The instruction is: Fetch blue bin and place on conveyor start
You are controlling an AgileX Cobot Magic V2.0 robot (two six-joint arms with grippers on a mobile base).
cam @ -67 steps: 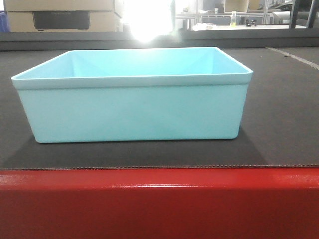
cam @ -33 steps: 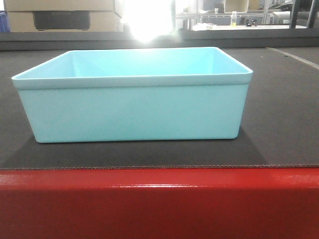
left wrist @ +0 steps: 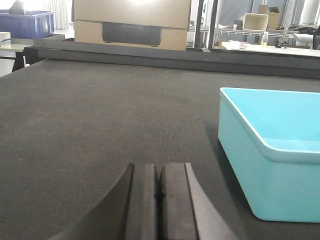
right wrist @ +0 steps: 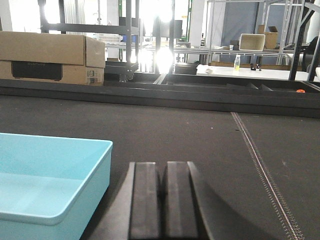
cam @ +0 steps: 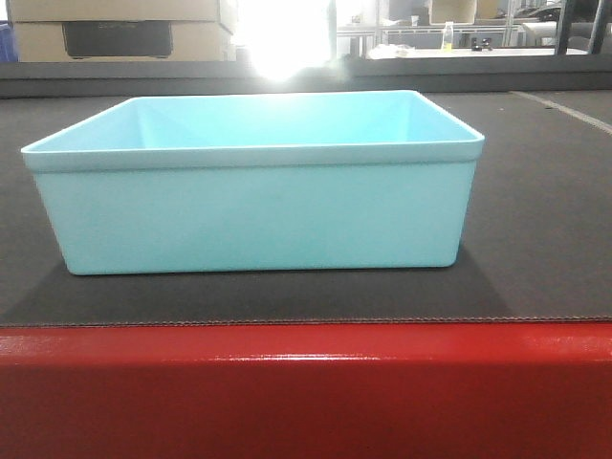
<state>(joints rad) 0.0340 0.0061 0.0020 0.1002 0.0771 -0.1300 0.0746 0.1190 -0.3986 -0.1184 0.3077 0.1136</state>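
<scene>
On the matte conveyor start (cam: 535, 239) sits the smooth blue bin (cam: 258, 215), both jaws clenched empty.

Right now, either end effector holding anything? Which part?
Nothing held. Left end effector and right end effector are both shut on nothing, flanking the blue bin, which sits free on the belt.

Closed left gripper (left wrist: 159, 200) beside blue bin (left wrist: 272, 167)
</scene>
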